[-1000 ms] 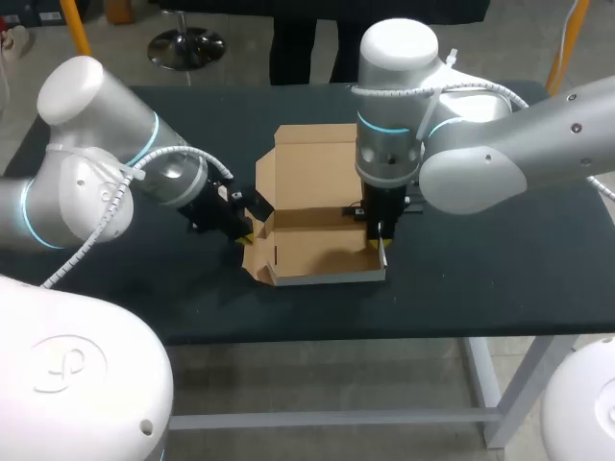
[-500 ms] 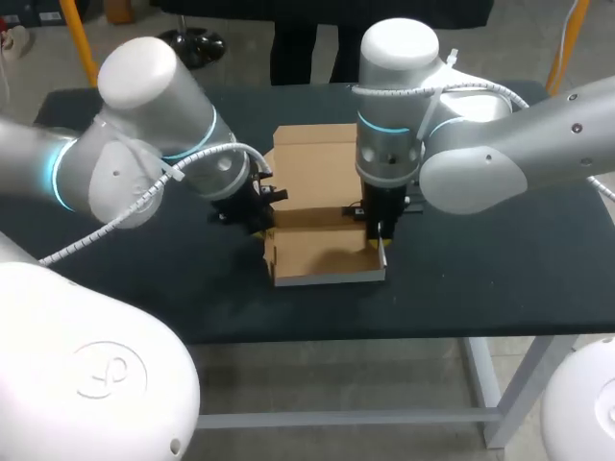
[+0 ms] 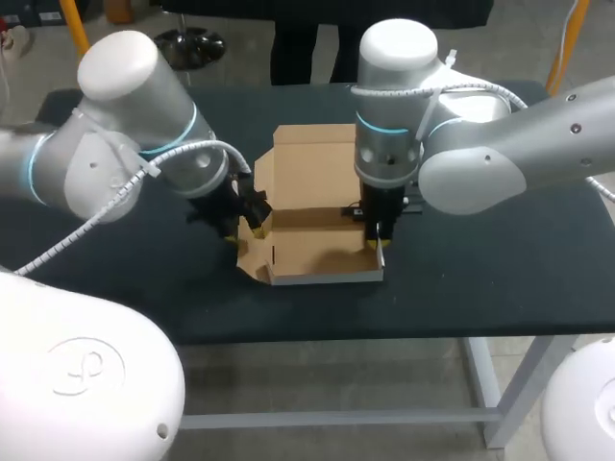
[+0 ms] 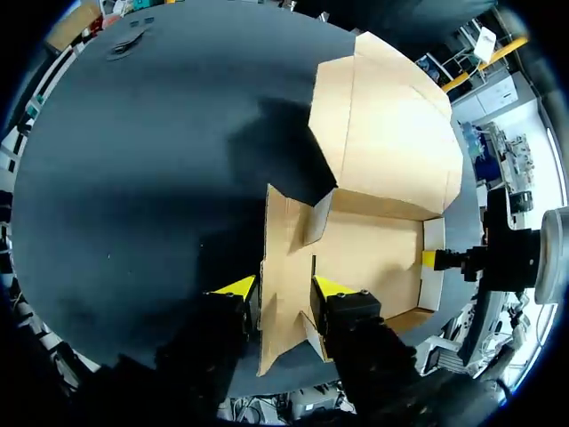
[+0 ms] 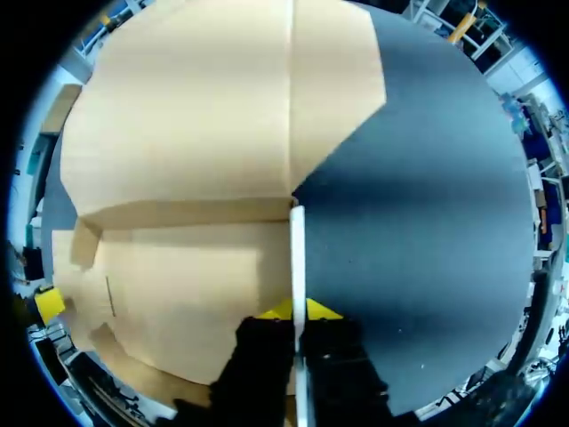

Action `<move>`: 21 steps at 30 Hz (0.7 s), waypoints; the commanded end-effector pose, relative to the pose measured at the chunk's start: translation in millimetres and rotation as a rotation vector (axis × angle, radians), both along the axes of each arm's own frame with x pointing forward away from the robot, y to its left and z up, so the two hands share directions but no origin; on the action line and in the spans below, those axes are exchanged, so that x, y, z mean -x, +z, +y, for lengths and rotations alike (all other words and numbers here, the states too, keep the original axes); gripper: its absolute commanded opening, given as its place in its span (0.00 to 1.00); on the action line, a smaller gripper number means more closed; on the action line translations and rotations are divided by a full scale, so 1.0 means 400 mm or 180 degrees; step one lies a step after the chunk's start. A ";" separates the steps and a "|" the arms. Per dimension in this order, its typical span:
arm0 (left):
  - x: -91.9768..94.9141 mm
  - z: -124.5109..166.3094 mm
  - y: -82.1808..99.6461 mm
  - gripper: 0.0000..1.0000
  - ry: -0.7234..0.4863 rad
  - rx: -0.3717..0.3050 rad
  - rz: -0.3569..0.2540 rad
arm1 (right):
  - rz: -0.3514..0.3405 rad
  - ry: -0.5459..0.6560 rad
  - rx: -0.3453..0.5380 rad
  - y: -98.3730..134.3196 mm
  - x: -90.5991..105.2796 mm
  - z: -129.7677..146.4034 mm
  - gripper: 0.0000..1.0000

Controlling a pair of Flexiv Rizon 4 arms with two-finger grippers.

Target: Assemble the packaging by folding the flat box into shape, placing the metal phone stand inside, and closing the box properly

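Observation:
The brown cardboard box [image 3: 317, 252] lies half folded at the table's middle, its lid [image 3: 312, 158] flat toward the back. My right gripper [image 3: 377, 240] points down and is shut on the upright right side wall [image 5: 296, 245], whose white edge runs between its yellow tips [image 5: 293, 311]. My left gripper [image 3: 240, 229] is at the box's left side, open, with the left flap [image 4: 286, 267] leaning outward between its spread fingers [image 4: 283, 286]. In the left wrist view a yellow tip of the right gripper [image 4: 431, 260] shows across the box. A dark metal thing, likely the phone stand, lies at the table's far left corner.
The dark table [image 3: 500, 259] has bare surface to the right of the box and in front of it. Both arms crowd the box's two sides.
The left arm pushed the left flap upright, then drew back to the left. Its fingers opened and the flap dropped outward again. The right arm kept still.

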State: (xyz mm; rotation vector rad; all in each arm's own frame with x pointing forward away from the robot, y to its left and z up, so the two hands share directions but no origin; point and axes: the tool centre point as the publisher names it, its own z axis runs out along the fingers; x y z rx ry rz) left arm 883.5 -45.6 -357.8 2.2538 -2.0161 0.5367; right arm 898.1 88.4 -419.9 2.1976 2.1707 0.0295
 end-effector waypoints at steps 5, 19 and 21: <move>0.002 0.096 -0.009 0.35 -0.0200 0.0526 0.0067 | 0.0010 -0.0001 0.0011 0.002 -0.001 0.003 0.00; -0.009 0.129 -0.071 0.00 -0.0419 0.0850 0.0182 | 0.0010 -0.0001 0.0011 0.002 -0.001 0.003 0.00; -0.012 0.127 -0.087 0.00 -0.0457 0.0910 0.0201 | 0.0010 -0.0001 0.0011 0.002 -0.001 0.003 0.00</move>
